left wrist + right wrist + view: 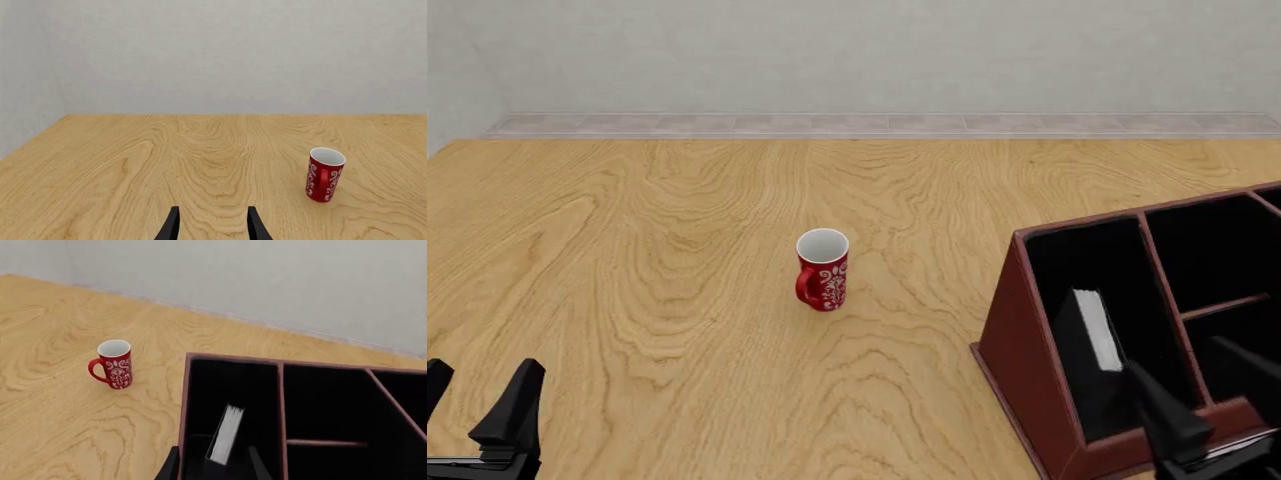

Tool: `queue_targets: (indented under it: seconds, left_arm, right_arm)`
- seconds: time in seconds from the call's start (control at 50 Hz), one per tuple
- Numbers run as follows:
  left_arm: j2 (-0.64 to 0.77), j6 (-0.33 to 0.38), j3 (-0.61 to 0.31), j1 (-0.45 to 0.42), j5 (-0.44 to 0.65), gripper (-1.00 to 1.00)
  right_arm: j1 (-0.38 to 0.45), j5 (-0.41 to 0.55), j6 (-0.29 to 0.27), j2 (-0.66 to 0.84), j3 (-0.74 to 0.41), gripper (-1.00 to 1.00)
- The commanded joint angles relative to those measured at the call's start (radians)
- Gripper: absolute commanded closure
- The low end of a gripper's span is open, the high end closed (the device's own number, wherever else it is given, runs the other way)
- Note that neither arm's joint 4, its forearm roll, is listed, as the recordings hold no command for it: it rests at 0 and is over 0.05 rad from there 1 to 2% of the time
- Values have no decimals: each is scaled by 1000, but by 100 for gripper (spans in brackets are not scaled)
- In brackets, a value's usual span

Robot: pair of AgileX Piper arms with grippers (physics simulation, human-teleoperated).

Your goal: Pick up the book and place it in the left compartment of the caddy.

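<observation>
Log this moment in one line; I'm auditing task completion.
book: leaning inside left compartment of caddy | right end effector: open, above caddy | left end effector: open, empty | mug: upright on table

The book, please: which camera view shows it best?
The right wrist view: it looks down into the left compartment of the caddy, where the book leans, its white page edge clear. The front view shows the book smaller, beside the right gripper. The left wrist view misses it.
</observation>
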Motion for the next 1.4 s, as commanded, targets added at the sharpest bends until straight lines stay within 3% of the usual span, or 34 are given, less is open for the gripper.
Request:
queue_targets:
  seconds: [0.02, 0.6, 1.4]
  left_arm:
    - [0, 0, 0, 0, 0, -100]
    - [0, 0, 0, 0, 0, -100]
    - [0, 0, 0, 0, 0, -100]
  right_arm:
    - [2, 35, -11, -19, -35, -100]
    - [6, 165, -35, -104, -129, -100]
    - [26, 199, -67, -92, -240, -100]
